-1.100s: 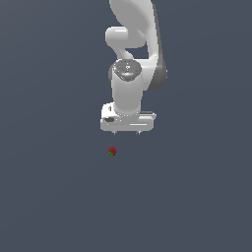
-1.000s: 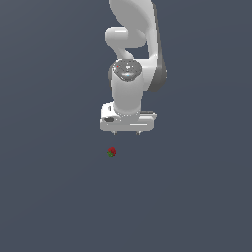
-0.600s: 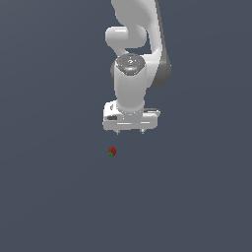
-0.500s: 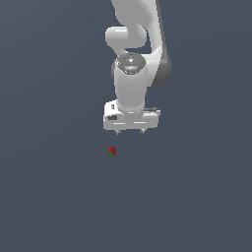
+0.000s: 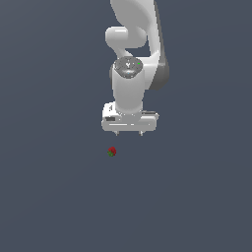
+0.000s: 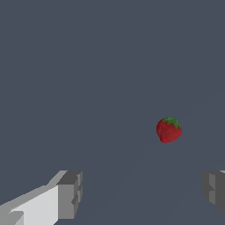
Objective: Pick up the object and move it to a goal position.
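A white gripper (image 5: 129,133) hangs with its fingers (image 6: 70,193) spread wide and nothing between them, above a plain grey floor (image 5: 54,187). The strawberry (image 5: 112,151) lies on the floor at about seven o'clock from the gripper, close by but untouched.

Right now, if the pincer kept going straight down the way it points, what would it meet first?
Probably the bare grey floor. The pincer is open and points down, while the strawberry sits off to the exterior view's left of that line. In the wrist view it lies beyond the fingers, not between them; depth is uncertain.
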You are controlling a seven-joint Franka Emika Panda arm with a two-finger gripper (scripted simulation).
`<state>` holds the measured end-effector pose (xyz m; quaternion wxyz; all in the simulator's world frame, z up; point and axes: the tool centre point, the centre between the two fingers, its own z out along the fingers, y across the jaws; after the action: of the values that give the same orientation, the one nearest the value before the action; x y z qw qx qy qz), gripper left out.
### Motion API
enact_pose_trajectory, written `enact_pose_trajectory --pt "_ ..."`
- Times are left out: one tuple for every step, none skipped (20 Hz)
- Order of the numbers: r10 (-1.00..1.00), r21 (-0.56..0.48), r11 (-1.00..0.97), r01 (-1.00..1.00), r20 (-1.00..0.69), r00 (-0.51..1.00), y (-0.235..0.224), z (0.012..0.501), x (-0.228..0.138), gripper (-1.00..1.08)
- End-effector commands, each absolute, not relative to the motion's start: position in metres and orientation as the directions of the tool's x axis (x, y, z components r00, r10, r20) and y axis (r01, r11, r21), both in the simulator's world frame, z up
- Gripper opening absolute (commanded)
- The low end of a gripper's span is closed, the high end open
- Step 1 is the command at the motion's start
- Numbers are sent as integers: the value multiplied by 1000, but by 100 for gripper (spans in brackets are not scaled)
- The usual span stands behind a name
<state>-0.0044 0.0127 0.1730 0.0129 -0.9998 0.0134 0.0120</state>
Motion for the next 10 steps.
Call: enact_pose_trajectory --pt "-68 -26 -997 -68 -25 997 9 168 -3 100" --pt "-88 -26 -996 -89 -25 996 8 166 -3 100" --pt "-110 -26 -994 -111 -25 994 6 163 -2 100" --pt "-134 -26 -991 -134 -26 991 4 161 -2 100" --pt "-159 -25 -987 -159 -26 987 2 158 -1 100" --pt "-186 -25 -982 -186 -26 982 -1 155 -1 100" --pt "-214 -25 -976 -215 -26 976 -3 151 0 100" --pt "-244 -24 -969 -244 -26 969 -6 148 0 100" --pt "-275 -24 -961 -276 -26 961 -9 144 1 100" --pt "-307 -23 -951 -308 -26 951 -12 140 2 100"
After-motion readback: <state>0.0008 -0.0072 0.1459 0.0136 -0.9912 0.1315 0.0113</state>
